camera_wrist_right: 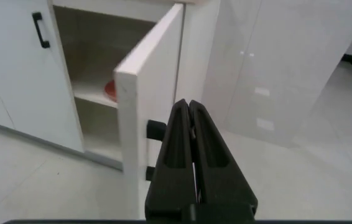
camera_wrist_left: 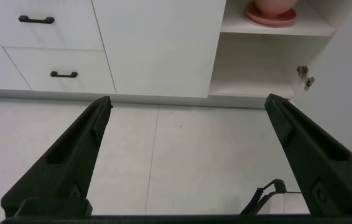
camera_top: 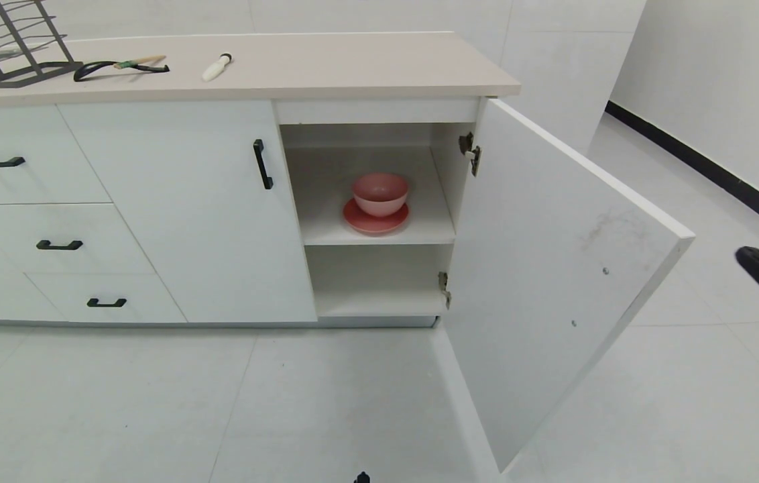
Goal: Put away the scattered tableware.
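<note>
right gripper (camera_wrist_right: 190, 106), fingers pressed together, sits just beside the outer face of the open door (camera_wrist_right: 151, 81). beyond it the pink bowl (camera_top: 380, 193) rests on its plate (camera_top: 375, 223) on the upper shelf (camera_top: 326, 228). judging by this, push flat near the door's free edge, slowly, so it swings shut. left gripper (camera_wrist_left: 188, 101) hangs spread, empty.

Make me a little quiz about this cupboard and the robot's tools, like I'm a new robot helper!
1. True or false: the pink bowl sits on the plate on the upper shelf.
2. Pick one: the cabinet door is A) shut, B) swung open, C) missing.
3. Fill the gap: the right tool is shut, while the left tool is ____.

Key: 1 true; 2 B; 3 open.
</note>
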Tool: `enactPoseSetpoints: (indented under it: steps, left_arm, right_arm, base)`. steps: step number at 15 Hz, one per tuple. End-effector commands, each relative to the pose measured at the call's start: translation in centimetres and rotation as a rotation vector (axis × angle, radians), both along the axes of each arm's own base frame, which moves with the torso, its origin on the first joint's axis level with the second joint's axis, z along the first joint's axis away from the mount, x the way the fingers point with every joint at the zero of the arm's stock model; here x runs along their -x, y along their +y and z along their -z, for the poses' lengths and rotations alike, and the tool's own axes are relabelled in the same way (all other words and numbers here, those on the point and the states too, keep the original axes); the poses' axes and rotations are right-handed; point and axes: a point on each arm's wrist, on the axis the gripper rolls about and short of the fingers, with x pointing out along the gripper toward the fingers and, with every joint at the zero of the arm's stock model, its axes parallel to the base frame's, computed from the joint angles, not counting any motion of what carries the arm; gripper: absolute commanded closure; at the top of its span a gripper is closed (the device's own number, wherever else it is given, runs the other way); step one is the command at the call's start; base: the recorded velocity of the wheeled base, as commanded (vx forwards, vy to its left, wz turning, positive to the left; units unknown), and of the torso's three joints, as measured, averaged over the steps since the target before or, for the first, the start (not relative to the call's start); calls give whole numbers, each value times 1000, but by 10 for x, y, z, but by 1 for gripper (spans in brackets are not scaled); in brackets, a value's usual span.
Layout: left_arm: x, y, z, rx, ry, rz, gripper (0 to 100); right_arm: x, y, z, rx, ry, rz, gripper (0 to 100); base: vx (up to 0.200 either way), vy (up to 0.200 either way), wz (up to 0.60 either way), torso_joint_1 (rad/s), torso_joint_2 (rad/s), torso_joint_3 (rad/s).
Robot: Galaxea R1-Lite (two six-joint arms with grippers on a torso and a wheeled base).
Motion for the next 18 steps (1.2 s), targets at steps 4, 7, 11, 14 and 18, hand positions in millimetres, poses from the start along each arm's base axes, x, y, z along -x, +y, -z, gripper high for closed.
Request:
enactPoseSetpoints:
  steps: [4,7,11,14,18]
  left_arm:
    - [0,0,0,16,0,-3,0]
    - [0,0,0,17,0,-3,0]
    - [0,0,0,22,0,-4,0]
    - [0,0,0,28,0,-4,0]
    - [0,0,0,28,0,-4,0]
  right_arm:
    - [-90,10,47,11,166,-50,100]
    - [-109,20,46,16,136,-116,100]
    - [-106,35,45,20,131,-178,100]
    - [-97,47,46,26,139,-233,100]
    - [-89,67,44,30,128,-322,100]
  base:
    - [0,0,0,0,0,0]
    - [0,0,0,0,0,0]
    - [0,0,0,0,0,0]
    - [0,0,0,0,0,0]
    - [0,0,0,0,0,0]
